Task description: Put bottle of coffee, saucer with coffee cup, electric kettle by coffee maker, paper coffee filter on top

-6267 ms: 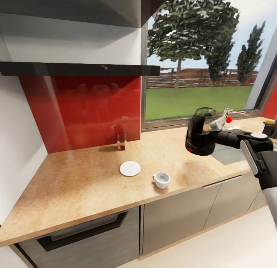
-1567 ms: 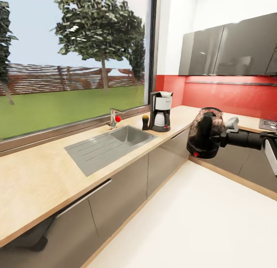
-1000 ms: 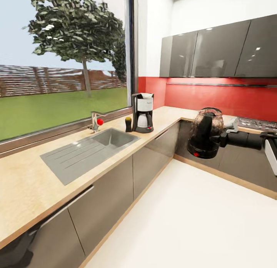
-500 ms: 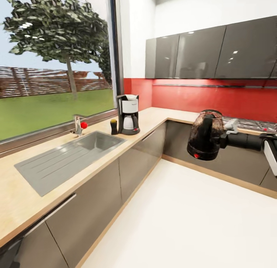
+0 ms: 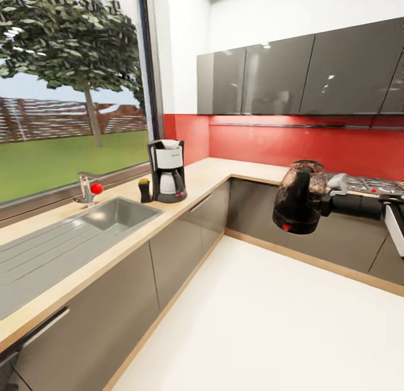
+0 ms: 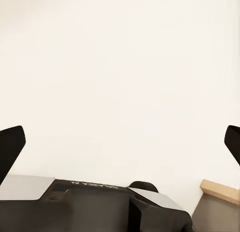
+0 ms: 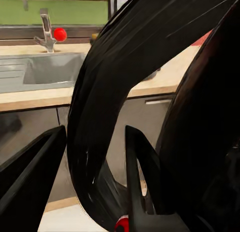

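Carrying | my right tool [image 5: 324, 196] grips the kettle [image 5: 299, 197] by its handle, upright | coffee maker [image 5: 166, 171] on bench [image 5: 210, 175] at ten o'clock, well apart | left tool [image 6: 120, 147] wide, idle

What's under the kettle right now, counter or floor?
Bare white floor. The electric kettle hangs in the right gripper clear of the countertop. Its underside is not visible.

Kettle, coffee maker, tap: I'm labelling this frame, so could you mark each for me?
Kettle [image 5: 298, 197]: head view, middle of its dark body.
Coffee maker [image 5: 167, 172]: head view, on the glass carafe.
Tap [image 5: 87, 188]: head view, on its metal stem beside the red knob.
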### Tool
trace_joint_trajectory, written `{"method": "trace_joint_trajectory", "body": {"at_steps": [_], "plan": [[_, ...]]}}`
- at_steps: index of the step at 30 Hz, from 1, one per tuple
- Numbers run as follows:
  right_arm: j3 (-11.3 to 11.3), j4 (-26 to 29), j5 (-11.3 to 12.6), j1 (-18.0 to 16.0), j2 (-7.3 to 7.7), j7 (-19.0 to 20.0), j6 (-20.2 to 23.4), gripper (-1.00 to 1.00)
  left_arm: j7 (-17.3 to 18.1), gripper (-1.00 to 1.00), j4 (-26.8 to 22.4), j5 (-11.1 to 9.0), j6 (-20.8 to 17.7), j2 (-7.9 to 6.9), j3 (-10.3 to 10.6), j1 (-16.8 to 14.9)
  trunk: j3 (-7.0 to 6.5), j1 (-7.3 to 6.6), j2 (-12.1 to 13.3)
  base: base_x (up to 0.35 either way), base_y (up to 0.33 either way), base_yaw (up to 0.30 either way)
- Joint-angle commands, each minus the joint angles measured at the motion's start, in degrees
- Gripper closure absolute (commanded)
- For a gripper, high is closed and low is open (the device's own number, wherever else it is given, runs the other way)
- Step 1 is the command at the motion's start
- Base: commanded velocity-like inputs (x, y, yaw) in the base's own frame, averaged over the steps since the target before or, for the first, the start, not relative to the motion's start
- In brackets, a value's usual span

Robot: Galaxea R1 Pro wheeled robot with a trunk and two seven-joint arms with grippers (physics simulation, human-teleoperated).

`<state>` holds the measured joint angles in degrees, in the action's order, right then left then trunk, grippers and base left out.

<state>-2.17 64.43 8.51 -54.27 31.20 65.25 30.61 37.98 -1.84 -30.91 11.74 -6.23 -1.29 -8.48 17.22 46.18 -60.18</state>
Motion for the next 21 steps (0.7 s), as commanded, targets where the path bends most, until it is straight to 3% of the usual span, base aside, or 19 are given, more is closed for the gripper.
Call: {"method": "trace_joint_trajectory", "body": {"at_steps": [1,21], "plan": [[0.0,0.0,0.5,0.0,0.01,0.1,0.4,1.00,0.2,-1.00,0.1,0.1,0.3,-0.01,-0.1,0.0,0.07,0.02,0.0,0.251,-0.225,-0.060],[0.0,0.0,0.5,0.0,0.01,0.0,0.4,1.00,0.2,-1.00,0.1,0.1,0.2,-0.10,-0.1,0.0,0.07,0.02,0.0,0.288,-0.183,-0.006]]}}
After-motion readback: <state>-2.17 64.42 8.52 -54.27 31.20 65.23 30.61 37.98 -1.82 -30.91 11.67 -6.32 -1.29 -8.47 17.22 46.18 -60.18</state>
